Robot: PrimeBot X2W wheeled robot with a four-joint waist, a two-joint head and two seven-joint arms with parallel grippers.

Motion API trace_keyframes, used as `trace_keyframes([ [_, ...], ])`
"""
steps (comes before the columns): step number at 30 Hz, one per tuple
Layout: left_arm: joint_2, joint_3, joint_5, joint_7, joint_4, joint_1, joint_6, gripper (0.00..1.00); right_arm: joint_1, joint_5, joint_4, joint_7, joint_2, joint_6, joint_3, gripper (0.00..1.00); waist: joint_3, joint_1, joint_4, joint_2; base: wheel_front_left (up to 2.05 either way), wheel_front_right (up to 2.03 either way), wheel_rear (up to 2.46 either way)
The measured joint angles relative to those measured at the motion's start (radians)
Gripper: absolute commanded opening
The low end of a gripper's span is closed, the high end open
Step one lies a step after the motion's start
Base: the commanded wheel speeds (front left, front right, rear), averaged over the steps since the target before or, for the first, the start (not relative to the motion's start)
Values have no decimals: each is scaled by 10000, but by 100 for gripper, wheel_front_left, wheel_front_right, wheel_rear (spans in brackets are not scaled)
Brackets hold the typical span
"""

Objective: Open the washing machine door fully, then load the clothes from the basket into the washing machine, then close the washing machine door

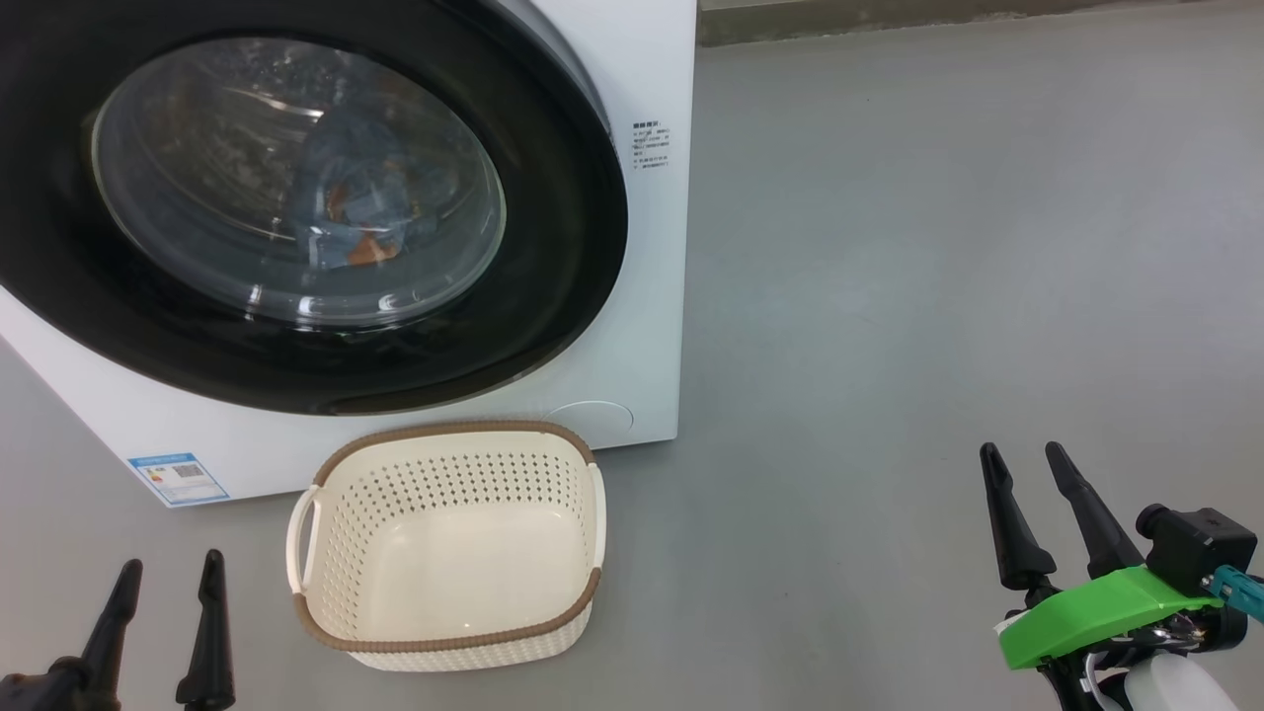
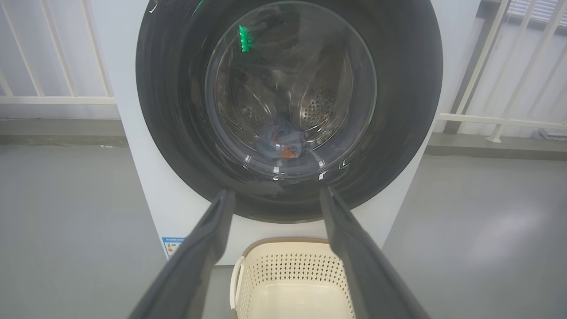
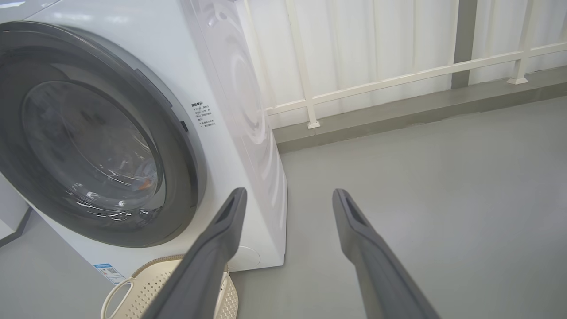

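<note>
Robot is holding its left end effector (image 1: 170, 565) and right end effector (image 1: 1020, 452) low near the camera, both spread apart and gripping nothing. Just past them the basket (image 1: 444, 484) is sitting empty on the floor (image 1: 938, 247), tucked by the front bottom edge of the washing machine (image 1: 652, 296). The washing machine door (image 1: 563, 247) is looking shut, with the clothes (image 1: 365, 207) lying behind its glass. I'm guessing that door is swinging stiff and its glossy face is offering slippery purchase, so I'd be hooking the right rim; the clothes are looking soft and light, fine to pinch anywhere. Left wrist view is peering straight in, showing the bundle at the bottom of the drum (image 2: 319, 110). Right wrist view is catching a small dark notch (image 3: 183, 126) on that rim, which is getting lost in the head view.
</note>
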Motion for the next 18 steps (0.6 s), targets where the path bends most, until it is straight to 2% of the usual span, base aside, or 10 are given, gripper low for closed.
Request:
trace_keyframes([
  [18,-13,82,192,0,44,-1,0,100,-1,0,-4,0,-2,0,15,100,30,0,8,0,0,0,0],
])
